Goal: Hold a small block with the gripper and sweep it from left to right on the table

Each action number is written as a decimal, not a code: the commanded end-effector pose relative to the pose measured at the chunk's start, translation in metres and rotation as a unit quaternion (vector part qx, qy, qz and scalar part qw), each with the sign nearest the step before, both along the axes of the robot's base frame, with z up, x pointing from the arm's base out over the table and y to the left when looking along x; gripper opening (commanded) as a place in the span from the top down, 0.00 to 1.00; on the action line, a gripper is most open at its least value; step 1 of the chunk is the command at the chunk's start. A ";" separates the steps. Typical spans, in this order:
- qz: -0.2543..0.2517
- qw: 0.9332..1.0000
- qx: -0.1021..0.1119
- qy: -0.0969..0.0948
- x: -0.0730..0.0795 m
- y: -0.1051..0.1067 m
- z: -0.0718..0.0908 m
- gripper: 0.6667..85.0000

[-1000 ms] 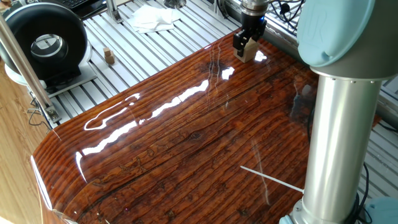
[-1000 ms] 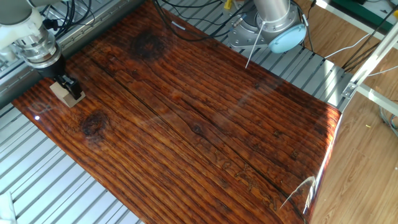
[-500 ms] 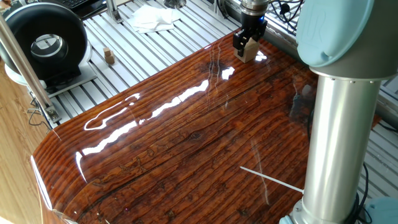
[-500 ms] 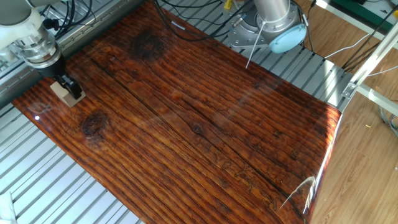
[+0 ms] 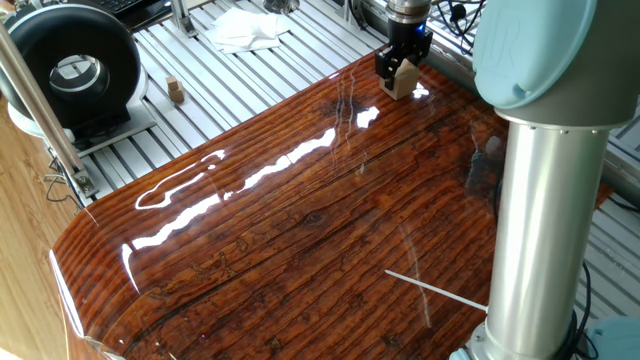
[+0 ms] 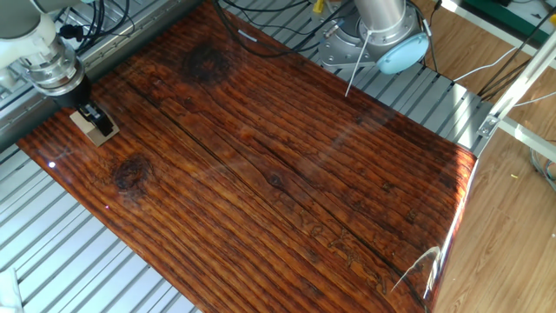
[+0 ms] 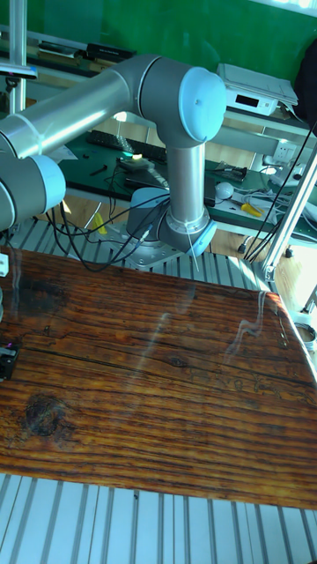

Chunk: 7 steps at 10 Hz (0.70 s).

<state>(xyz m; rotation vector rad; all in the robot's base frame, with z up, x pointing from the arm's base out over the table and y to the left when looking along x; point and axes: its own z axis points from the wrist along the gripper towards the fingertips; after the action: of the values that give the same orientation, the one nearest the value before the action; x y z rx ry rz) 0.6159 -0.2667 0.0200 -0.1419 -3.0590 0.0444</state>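
Table: glossy reddish-brown striped-grain wooden table (image 6: 287, 174), on silver slatted aluminium surface (image 6: 104, 269).
Claw: black two-fingered claw (image 6: 91, 117) pinching light-tan wooden cube (image 6: 94, 129), far corner.

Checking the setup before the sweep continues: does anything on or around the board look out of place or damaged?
Nothing looks damaged. The hand grips the small block near the table corner. One tiny brown wooden piece sits stray on the aluminium slats.
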 end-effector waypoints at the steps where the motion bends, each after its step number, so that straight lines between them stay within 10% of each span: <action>1: 0.001 1.000 0.013 -0.002 0.002 0.007 0.002 1.00; 7: 0.019 1.000 0.012 -0.012 0.006 0.005 0.000 1.00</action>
<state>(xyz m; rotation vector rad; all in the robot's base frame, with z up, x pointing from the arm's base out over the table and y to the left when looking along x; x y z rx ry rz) 0.6196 -0.2627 0.0200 -0.0951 -3.0728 0.0216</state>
